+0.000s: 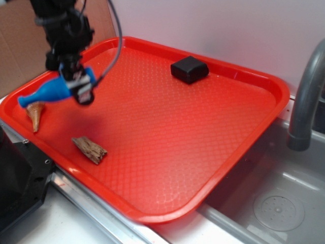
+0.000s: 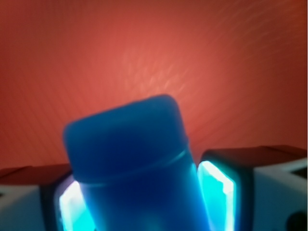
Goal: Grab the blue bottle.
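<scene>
While the exterior view takes in the whole red tray (image 1: 244, 127), the matter that counts sits at its far left corner: the gripper (image 1: 76, 84) is closed on the blue bottle (image 1: 51, 92), which hangs clear of the tray floor. The bottle lies roughly level, its long axis running left to right, narrow neck and flared mouth pointing left and slightly down, wider base tucked between the fingers. Nothing separates hand from bottle, so the grab looks made and only a secure lift remains, as I judge it. The arm comes down from the upper left, near vertical, wrist pointing at the tray. Below the bottle's mouth, a small orange cone (image 1: 35, 115) rests on the tray, and a brown wood-like chunk (image 1: 90, 150) lies nearer the front edge; a black block (image 1: 189, 69) sits well apart by the far rim. A grey faucet (image 1: 304, 96) stands over the sink at right.

Turning to the wrist view, the blue bottle (image 2: 132, 168) fills the lower middle, blurred by closeness, its flat base end toward the top of the picture. Both finger pads (image 2: 216, 192) press its sides, glowing cyan where light passes through. Beyond it only the tray's textured floor (image 2: 154, 48) shows, out of focus and apparently some way below.
</scene>
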Robot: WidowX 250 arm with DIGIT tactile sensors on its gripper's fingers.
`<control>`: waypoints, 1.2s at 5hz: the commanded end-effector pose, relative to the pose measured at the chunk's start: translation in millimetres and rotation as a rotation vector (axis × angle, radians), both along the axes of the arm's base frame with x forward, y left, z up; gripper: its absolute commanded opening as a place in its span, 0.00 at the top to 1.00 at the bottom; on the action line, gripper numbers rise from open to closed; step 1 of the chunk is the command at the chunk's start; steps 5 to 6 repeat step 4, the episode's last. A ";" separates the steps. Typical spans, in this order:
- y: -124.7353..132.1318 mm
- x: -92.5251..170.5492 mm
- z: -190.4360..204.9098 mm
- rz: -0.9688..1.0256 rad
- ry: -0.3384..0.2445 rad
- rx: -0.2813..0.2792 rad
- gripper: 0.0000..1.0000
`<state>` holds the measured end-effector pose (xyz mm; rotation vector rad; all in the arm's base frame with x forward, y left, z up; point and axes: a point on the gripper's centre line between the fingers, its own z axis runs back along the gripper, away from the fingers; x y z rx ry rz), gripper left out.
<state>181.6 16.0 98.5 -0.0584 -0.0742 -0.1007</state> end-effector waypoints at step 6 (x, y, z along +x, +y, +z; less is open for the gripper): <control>-30.0 27.3 152.1 0.186 -0.135 -0.053 1.00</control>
